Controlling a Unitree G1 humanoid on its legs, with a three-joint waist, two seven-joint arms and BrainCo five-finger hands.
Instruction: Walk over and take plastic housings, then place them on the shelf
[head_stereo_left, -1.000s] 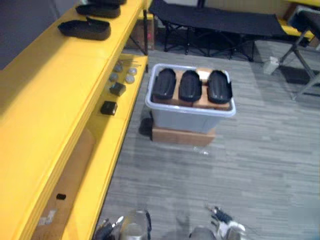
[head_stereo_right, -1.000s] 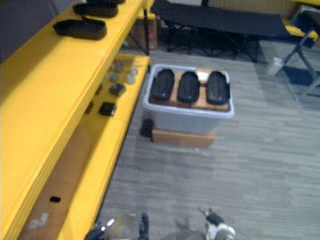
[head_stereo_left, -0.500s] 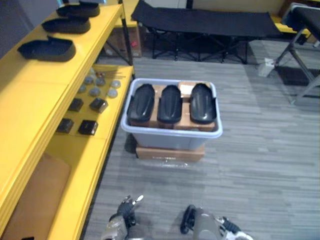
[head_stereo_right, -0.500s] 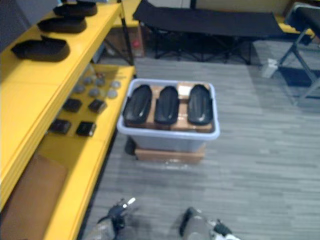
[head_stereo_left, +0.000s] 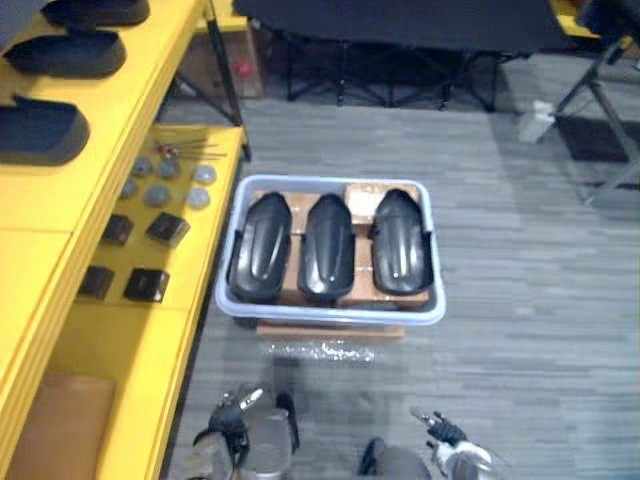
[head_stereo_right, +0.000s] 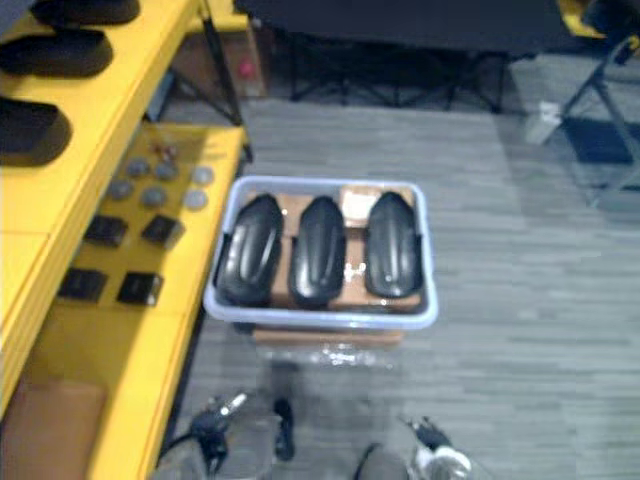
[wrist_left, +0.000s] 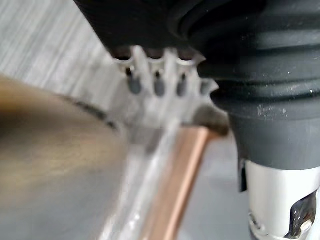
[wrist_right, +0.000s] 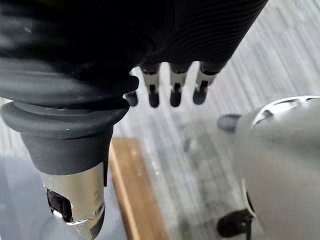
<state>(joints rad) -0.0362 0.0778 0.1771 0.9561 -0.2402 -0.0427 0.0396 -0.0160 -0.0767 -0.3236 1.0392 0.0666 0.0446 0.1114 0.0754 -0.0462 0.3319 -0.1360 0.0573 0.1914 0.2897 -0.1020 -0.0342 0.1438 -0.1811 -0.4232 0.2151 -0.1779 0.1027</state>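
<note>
Fingers (wrist_right: 175, 89) hang straight; bin (head_stereo_left: 330, 317) of housings (head_stereo_left: 327, 247) stands beside yellow shelf (head_stereo_left: 150, 350)

Both arms low, hands down in front of the body. Left hand (wrist_left: 158, 75): fingers straight, relaxed, holding nothing. Right hand (wrist_right: 175, 82): same, fingers hanging loose.
</note>
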